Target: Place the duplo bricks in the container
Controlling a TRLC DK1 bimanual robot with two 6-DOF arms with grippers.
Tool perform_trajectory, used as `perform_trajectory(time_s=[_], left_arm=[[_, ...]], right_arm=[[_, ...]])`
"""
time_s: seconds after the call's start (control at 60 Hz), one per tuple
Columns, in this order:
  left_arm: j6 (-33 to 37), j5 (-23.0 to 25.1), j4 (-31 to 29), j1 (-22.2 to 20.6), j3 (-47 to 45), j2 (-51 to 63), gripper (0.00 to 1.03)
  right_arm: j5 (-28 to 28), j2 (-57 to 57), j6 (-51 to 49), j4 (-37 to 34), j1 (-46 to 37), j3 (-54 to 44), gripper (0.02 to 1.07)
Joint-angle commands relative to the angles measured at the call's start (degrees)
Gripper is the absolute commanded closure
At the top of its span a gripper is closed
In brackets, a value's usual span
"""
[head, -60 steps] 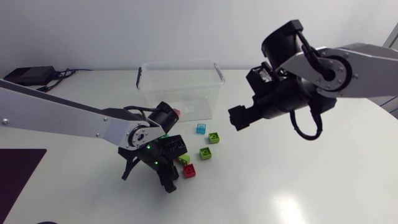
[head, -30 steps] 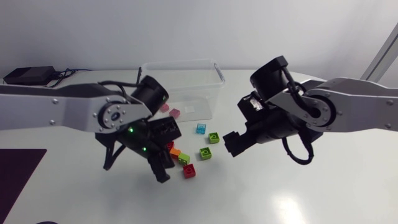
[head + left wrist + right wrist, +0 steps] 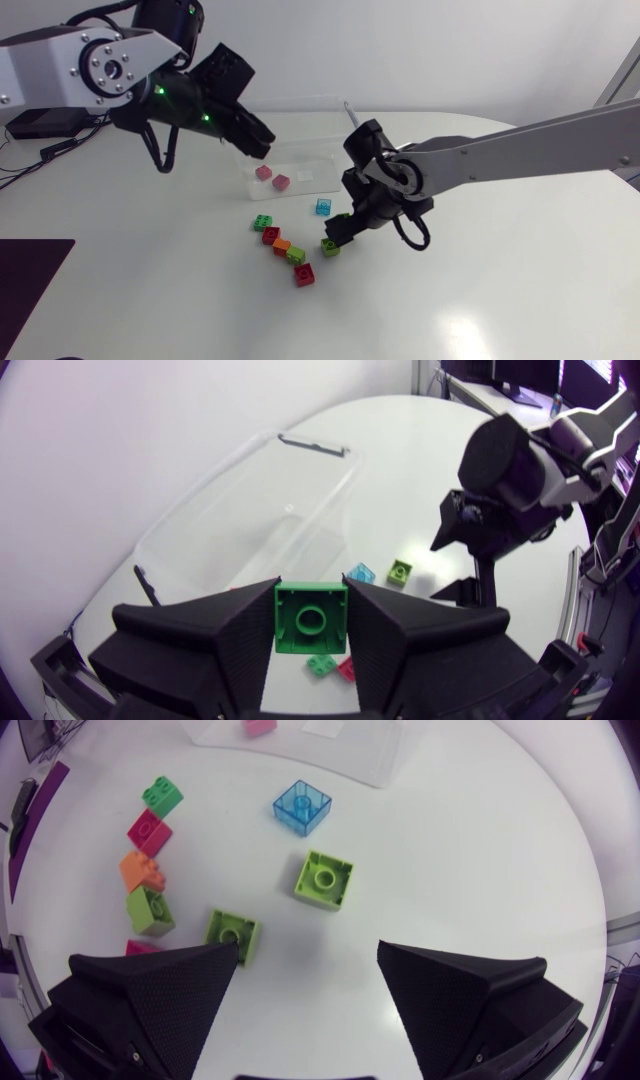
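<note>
My left gripper (image 3: 252,138) hangs over the clear plastic container (image 3: 322,140), shut on a green duplo brick (image 3: 311,618) that shows stud-hole side up between its fingers. Two pink bricks (image 3: 272,177) lie inside the container. My right gripper (image 3: 305,970) stands open low over the table, with one lime brick (image 3: 324,878) just ahead of it and another lime brick (image 3: 232,935) by its finger. A light blue brick (image 3: 323,206) lies near the container's front wall. Green (image 3: 262,222), red (image 3: 271,235), orange (image 3: 281,245), lime (image 3: 296,255) and red (image 3: 304,275) bricks form a loose row.
A black device with cables (image 3: 35,122) sits at the table's far left. A dark mat (image 3: 25,280) lies at the front left corner. The right arm's links (image 3: 520,150) stretch across the right half of the table.
My left arm rose from the bricks on the table to above the container, the green brick in its grip. My right arm dropped and swung left, down over the lime bricks.
</note>
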Motion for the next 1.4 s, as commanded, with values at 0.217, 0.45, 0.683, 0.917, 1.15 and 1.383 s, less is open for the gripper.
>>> perform_trajectory(time_s=[0.217,0.45,0.683,0.917,1.15,1.383], left_arm=[[-5.12,-1.43,9.66,2.55,7.92,10.72,0.70],[-6.35,-3.90,14.05,4.13,10.38,16.69,0.69],[-7.85,-6.44,15.55,4.92,10.56,18.80,0.18],[-8.55,-6.71,14.41,5.19,9.24,13.44,0.08],[-8.38,-4.86,-0.62,3.60,6.25,2.37,0.08],[-7.06,-4.69,-6.78,1.23,-4.38,-0.62,0.09]], right_arm=[[3.43,9.04,3.54,0.53,0.54,8.46,0.13],[4.48,12.73,4.51,0.71,0.71,10.48,0.24],[5.27,13.35,4.77,1.23,0.62,10.21,0.66],[5.36,11.86,4.60,2.55,0.45,7.93,0.75],[6.85,-2.56,2.22,0.53,-0.34,2.74,0.76],[6.77,-11.61,1.61,-5.18,-1.49,8.28,0.76]])
